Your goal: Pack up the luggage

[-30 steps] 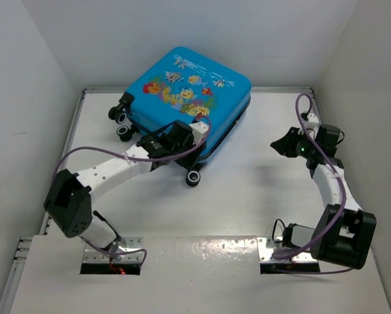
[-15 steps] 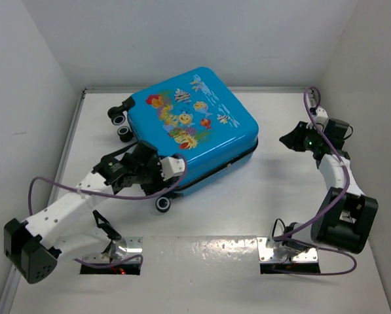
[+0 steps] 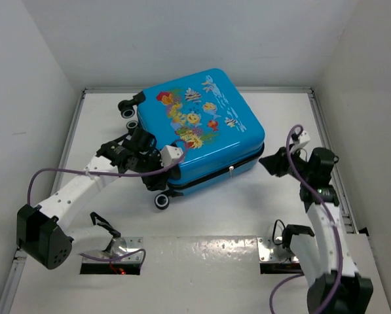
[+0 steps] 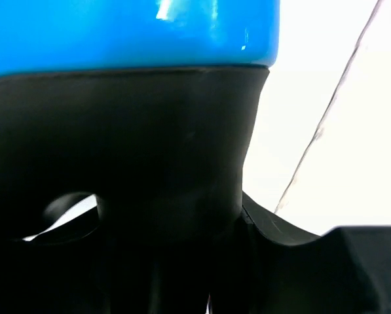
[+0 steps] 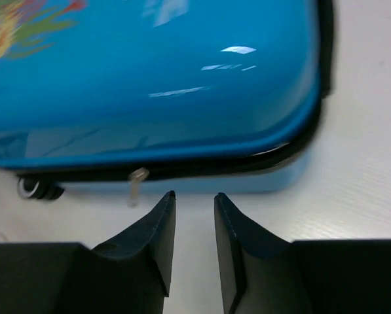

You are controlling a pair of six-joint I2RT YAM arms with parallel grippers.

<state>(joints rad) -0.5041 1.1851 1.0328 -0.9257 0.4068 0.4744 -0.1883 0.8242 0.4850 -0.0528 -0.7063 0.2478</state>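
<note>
The luggage (image 3: 198, 127), a bright-blue hard-shell case with cartoon fish prints, lies flat and closed at the back middle of the table. My left gripper (image 3: 159, 163) is at its near left corner, shut on the black wheel housing (image 4: 123, 150), which fills the left wrist view and hides the fingers. My right gripper (image 3: 272, 162) is just off the case's right corner. In the right wrist view the right gripper (image 5: 194, 195) stands open by a narrow gap, with nothing in it, just short of the black zipper band (image 5: 182, 169). A silver zipper pull (image 5: 136, 183) hangs slightly left of the fingers.
White walls close the table in at the back and on both sides. Black wheels stick out at the case's far left (image 3: 126, 108) and near left corner (image 3: 161, 201). Purple cables trail along both arms. Bare white tabletop (image 3: 247, 209) lies in front of the case.
The luggage has swung round and slid forward and to the right with my left gripper on its corner. My right arm has come in toward the case's right corner, and its jaws have parted slightly.
</note>
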